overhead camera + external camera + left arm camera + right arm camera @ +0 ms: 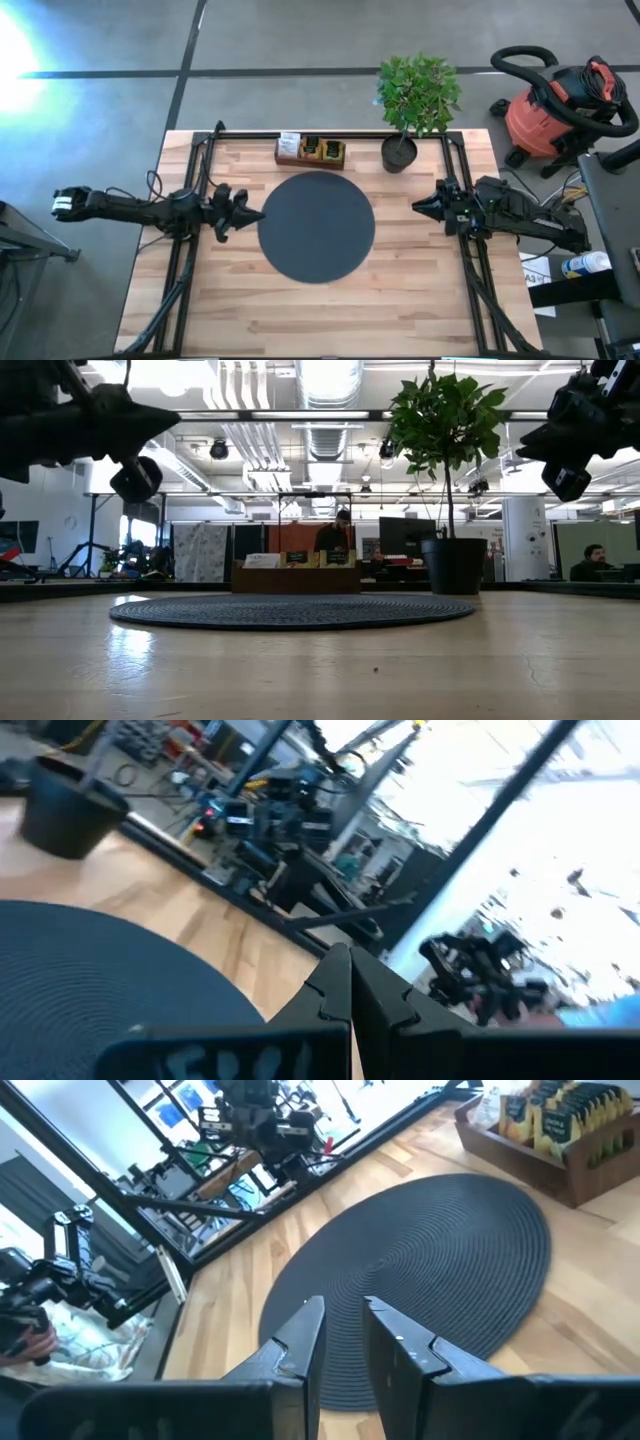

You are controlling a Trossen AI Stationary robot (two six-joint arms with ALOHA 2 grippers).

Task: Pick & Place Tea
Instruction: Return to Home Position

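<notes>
A light wooden butcher-block table (pixel 300 310) carries a large round black mat (pixel 316 226) at its centre. Along the far edge stand a small brown wooden compartment box (pixel 311 151) and, nearer the far right corner, a potted plant (pixel 400 152).

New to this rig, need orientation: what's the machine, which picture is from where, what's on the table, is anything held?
It is a robot with two dark arms at a wooden table. One picture looks straight down, one looks level across the tabletop, and one comes from each wrist. The left hand is shut and empty, beside the round black mat. The right hand hovers at the mat's other side, fingers slightly apart, holding nothing. At the far edge stand a small wooden box with tea sachets upright in it and a potted plant. The mat is bare.
</notes>
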